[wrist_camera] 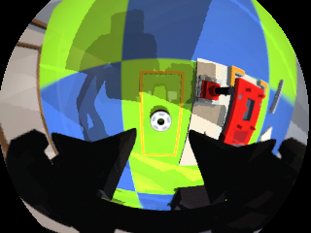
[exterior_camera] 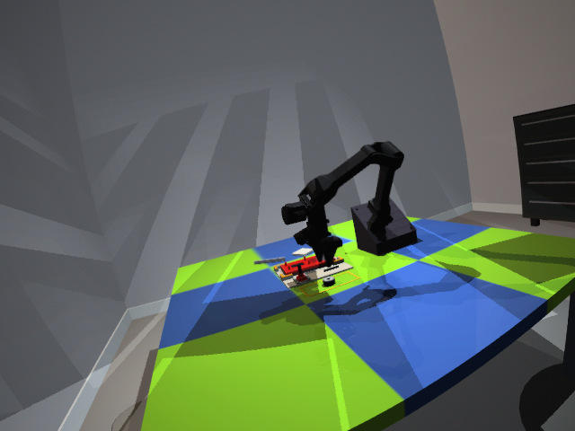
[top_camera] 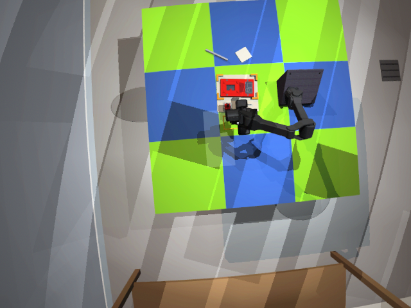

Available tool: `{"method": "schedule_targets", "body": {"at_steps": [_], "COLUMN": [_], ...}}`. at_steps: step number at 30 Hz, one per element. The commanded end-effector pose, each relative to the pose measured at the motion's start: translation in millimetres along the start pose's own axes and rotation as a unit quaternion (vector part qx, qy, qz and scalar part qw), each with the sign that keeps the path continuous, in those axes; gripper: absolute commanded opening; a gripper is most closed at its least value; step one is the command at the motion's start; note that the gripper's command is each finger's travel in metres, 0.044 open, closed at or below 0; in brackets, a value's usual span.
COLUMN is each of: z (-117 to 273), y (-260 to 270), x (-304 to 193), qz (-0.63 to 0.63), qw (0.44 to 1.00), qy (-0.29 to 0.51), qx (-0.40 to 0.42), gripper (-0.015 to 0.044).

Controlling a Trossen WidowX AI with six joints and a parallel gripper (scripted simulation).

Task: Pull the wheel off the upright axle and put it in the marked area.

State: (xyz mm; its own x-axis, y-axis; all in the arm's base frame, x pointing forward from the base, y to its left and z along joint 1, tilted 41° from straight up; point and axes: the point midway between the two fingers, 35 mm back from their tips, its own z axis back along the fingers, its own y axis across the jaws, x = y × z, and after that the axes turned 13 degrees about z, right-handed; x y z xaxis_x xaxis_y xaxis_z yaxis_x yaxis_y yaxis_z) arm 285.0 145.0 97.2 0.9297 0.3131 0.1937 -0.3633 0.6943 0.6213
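Note:
The wheel (exterior_camera: 329, 281) (wrist_camera: 155, 120), white-faced with a dark rim, lies flat on the table inside the orange outline of the marked area (wrist_camera: 160, 154) (top_camera: 223, 123). It is clear of the lines in the wrist view. The upright axle (exterior_camera: 300, 268) (wrist_camera: 224, 90) is black and bare, on a small red base (exterior_camera: 301, 277) (wrist_camera: 209, 90) beside the marked area. My gripper (exterior_camera: 324, 262) (wrist_camera: 162, 132) is open and empty. Its fingertips stand apart above the wheel's level, and the wheel shows beyond them in the wrist view. The arm hides the wheel in the top view.
A red block (top_camera: 225, 92) (wrist_camera: 239, 121) sits between orange corner pieces on a pale board (wrist_camera: 194, 141), beside the marked area. Behind it lie a grey rod (top_camera: 216, 54) (exterior_camera: 269, 260) and a white square (top_camera: 243, 54) (exterior_camera: 303, 251). The arm's dark base (top_camera: 311, 81) stands to the right in the top view.

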Motion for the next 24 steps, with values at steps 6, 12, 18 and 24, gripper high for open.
{"method": "schedule_targets", "body": {"at_steps": [6, 12, 18, 24], "z": [41, 48, 48, 48], "y": [-18, -18, -18, -18], "x": [-72, -89, -89, -89], "qz": [-0.003, -0.003, -0.003, -0.003], "qw": [1.000, 1.000, 1.000, 1.000], "qy": [0.011, 0.012, 0.012, 0.012], "qx": [0.001, 0.004, 0.004, 0.004], "gripper": [0.0440, 0.0440, 0.0440, 0.0440]}}
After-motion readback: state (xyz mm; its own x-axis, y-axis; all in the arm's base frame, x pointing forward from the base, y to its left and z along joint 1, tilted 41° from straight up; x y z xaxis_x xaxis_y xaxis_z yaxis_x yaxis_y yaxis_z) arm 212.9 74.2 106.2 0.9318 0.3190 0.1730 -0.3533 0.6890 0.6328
